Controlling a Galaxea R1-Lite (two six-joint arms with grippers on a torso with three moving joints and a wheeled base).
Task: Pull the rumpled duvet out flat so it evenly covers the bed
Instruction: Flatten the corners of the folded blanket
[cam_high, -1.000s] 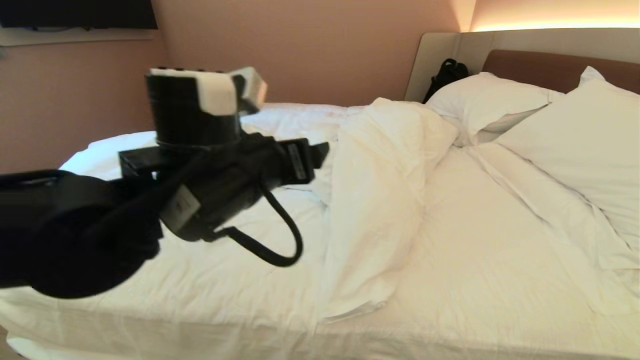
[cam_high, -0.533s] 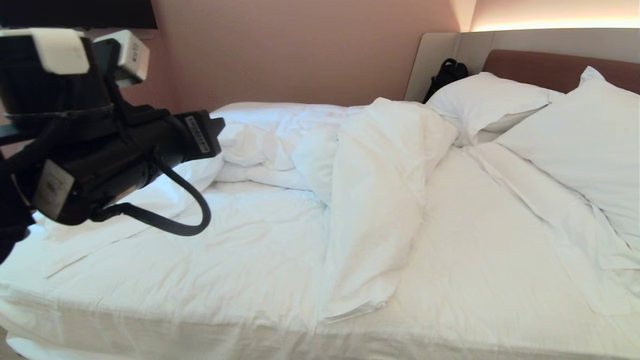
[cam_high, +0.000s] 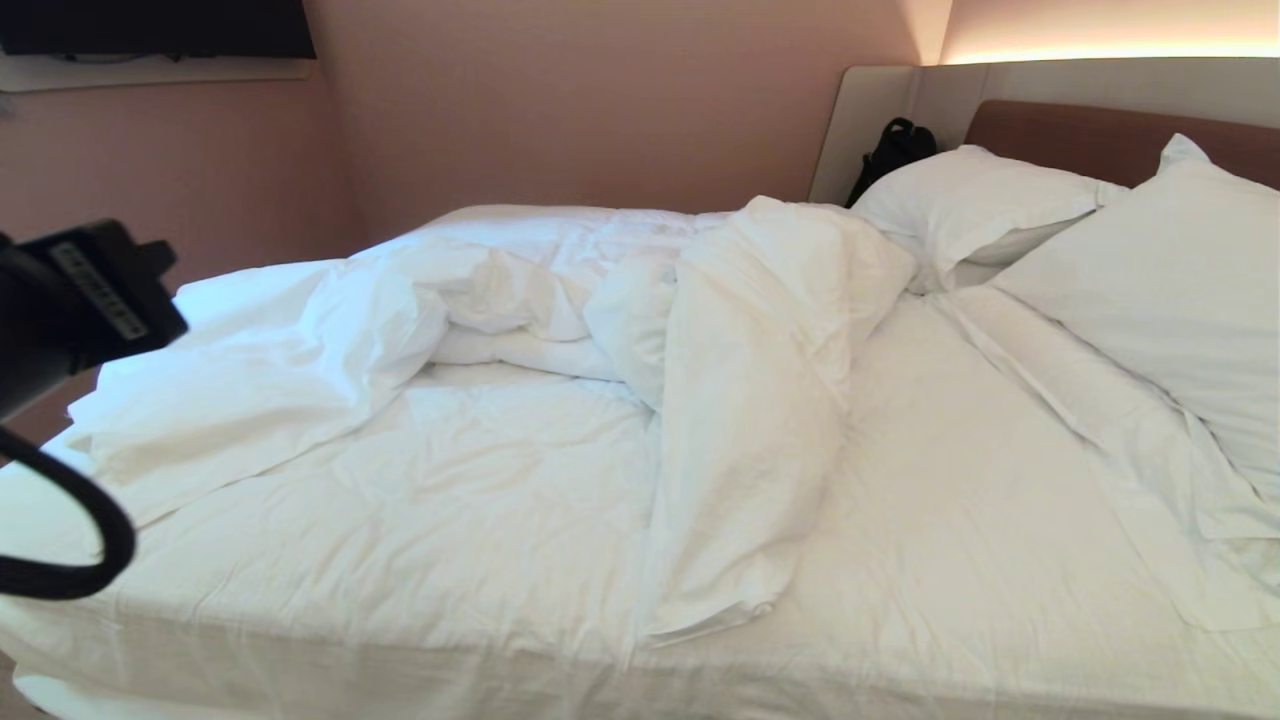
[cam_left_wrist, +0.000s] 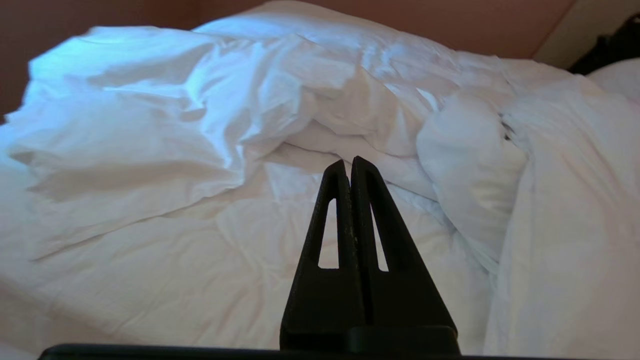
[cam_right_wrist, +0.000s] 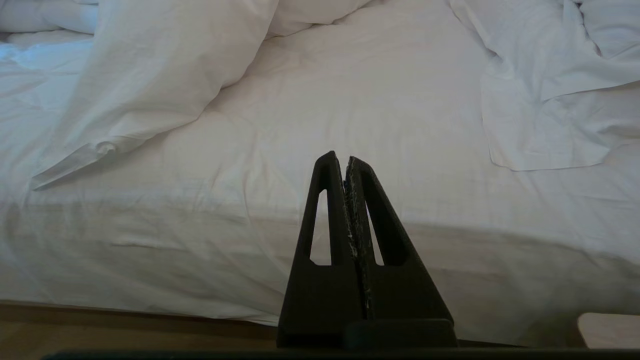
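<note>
Item one, the duvet (cam_high: 740, 400): in your head view it lies bunched on the bed (cam_high: 980, 520), a thick ridge running from near the pillows (cam_high: 1150, 270) toward the near edge, with more crumpled folds heaped over the left and far side. To the right of the ridge the mattress sheet (cam_high: 950, 560) is uncovered.

Item two, the left pincer (cam_left_wrist: 350, 165): your head view catches only a dark part of the left arm (cam_high: 70, 300) and a looped cable (cam_high: 70, 550) at the left border, the fingertips just a small dark tab. The left wrist view shows them clearly: both fingers pressed together, nothing between them, held in the air in front of the bare mattress sheet and pointing toward the heaped folds.

Item three, the right pincer (cam_right_wrist: 345, 162): out of your head view altogether. Its wrist view shows the fingers closed tip to tip and empty, off the near side of the bed, aimed at the bare sheet. That view also gives you the duvet's loose corner (cam_right_wrist: 75, 160) lying on the sheet, a strip of wooden floor (cam_right_wrist: 125, 325) below the bed edge, and a rumpled sheet flap (cam_right_wrist: 540, 135) toward the pillow end.

Item four, background, head view only: brown and beige headboard (cam_high: 1080, 130), a black bag (cam_high: 890, 150) against it, pink wall (cam_high: 600, 100).
</note>
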